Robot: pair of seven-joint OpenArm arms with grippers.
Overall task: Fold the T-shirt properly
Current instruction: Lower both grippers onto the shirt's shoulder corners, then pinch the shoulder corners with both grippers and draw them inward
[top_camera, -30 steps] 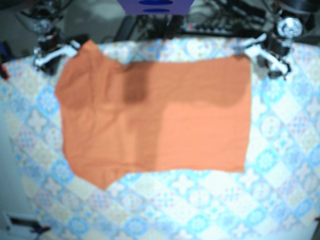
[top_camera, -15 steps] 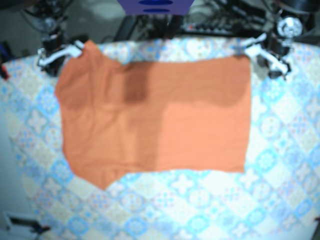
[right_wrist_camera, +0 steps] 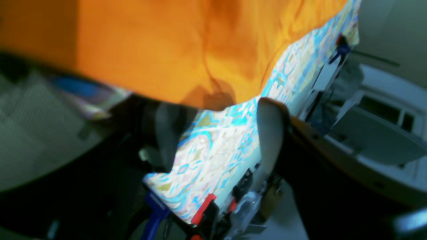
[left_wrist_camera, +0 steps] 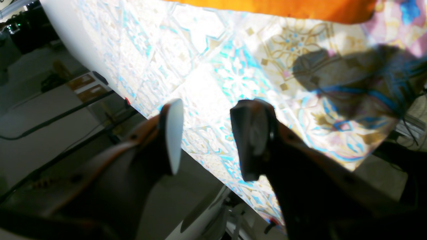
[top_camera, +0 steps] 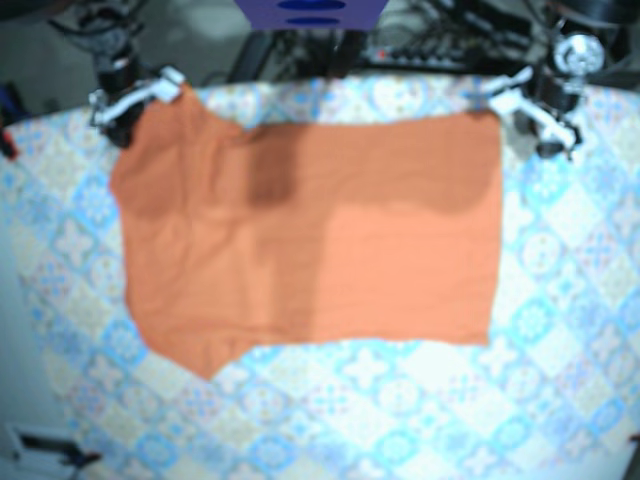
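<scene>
Looked down on a patterned worktop [top_camera: 400, 400] with an orange shirt [top_camera: 310, 240] spread flat across the middle and far half, flared corners to the view's left, straight hem to the right. Showed a darker band along the far side; could not tell shadow from doubled cloth.

At far left, found the right hand [top_camera: 135, 100] at the shirt's far corner, released, fingers [right_wrist_camera: 270, 133] wide apart. From the wrist view, saw that corner lying just ahead of the gap, with bare worktop between the fingers and nothing gripped. Likely set there to take the corner for a fold toward the near edge.

Across the middle, showed only cloth, flat, lightly wrinkled, with no hand on it.

At far right, found the left hand [top_camera: 530, 110] just beside the far hem corner, also released. From the wrist view, saw both fingers parted over bare worktop, with the orange edge well ahead at the top of the frame. Probably matched to the other hand so as to lift both far corners together and keep the fold square. Judged the grasp not yet made on either side.
</scene>
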